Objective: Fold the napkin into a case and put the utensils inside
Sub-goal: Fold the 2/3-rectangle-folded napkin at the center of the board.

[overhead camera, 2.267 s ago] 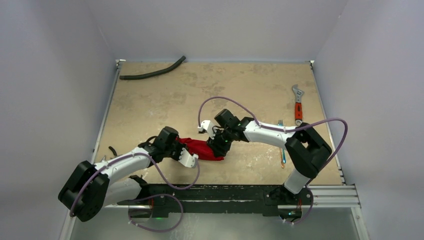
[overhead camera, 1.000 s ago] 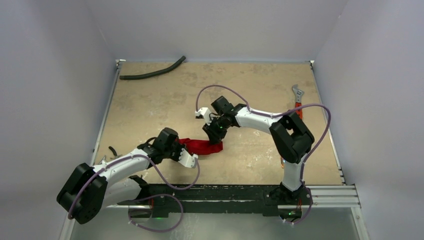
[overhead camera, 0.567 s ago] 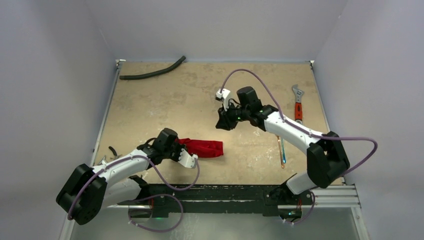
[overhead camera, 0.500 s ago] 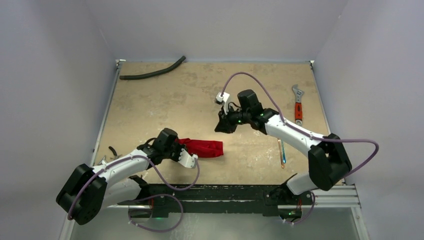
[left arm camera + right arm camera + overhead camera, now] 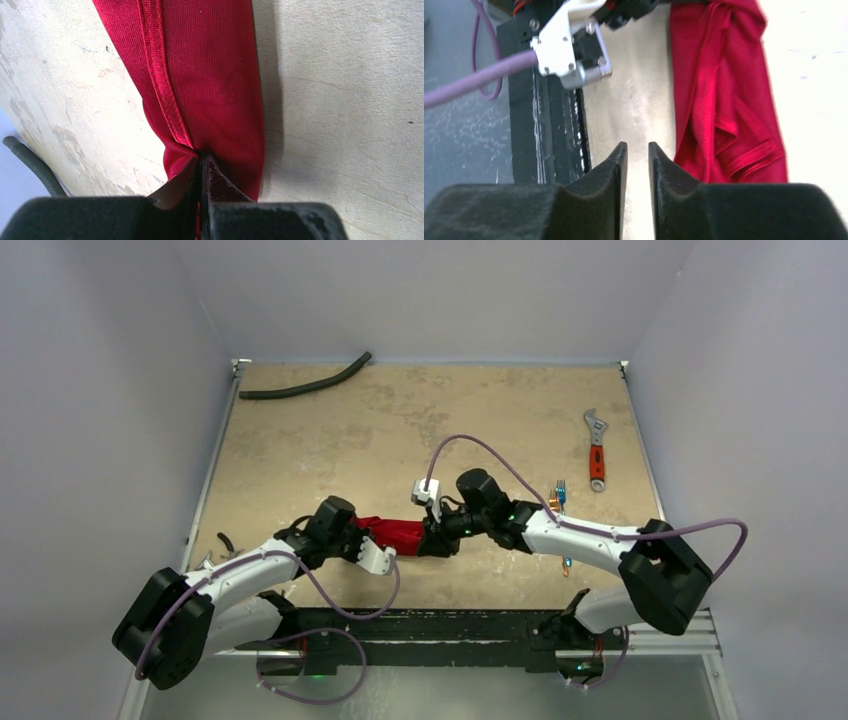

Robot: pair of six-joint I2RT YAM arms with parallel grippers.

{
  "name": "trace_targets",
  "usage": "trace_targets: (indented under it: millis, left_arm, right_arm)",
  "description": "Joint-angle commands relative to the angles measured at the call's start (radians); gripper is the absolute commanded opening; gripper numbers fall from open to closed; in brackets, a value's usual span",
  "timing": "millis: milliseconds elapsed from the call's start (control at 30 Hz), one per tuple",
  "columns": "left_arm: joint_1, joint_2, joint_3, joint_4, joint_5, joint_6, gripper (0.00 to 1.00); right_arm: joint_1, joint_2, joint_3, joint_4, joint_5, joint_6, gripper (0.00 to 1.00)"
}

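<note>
Speckled counter (image 5: 400, 430): left gripper (image 5: 202, 162) clamps napkin (image 5: 210, 75) end; right gripper (image 5: 638, 149), barely parted, empty, could snag it, undoing fold.

- Overhead view: you get even, diffuse light from above. The table (image 5: 330, 430) reads mid-bright, without glare. The arms (image 5: 250, 570) cast only faint, soft-edged shadows. The walls (image 5: 100, 390) take a pale lilac tint. Focus holds across the frame.
- Left wrist view: you see the napkin (image 5: 210, 75) crisp, its weave legible, with a soft dark shadow along its right edge. The left gripper's fingers (image 5: 222, 185) are dark and blurred at the bottom edge.
- Right wrist view: soft throughout. The table is washed near white at right. The napkin is saturated, with streaks of sheen. The right gripper's fingers (image 5: 609, 170) are black and out of focus, their detail lost.
</note>
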Motion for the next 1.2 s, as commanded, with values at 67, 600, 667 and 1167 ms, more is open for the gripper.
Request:
trace_targets:
  millis: [67,600,667,1167]
  left_arm:
    - [0.001,0.037,-0.051,-0.190,0.034,-0.064,0.00]
    - [0.001,0.036,-0.051,-0.184,0.036,-0.072,0.00]
    - [0.000,0.032,-0.053,-0.184,0.034,-0.073,0.00]
    - [0.000,0.011,-0.063,-0.171,0.013,-0.073,0.00]
  right_arm:
    - [0.013,-0.026,-0.044,0.213,0.012,0.043,0.09]
    - [0.100,0.139,0.061,0.139,0.322,-0.109,0.46]
    - [0.100,0.180,0.092,0.117,0.321,-0.114,0.45]
    - [0.098,0.294,0.234,-0.015,0.309,-0.145,0.00]
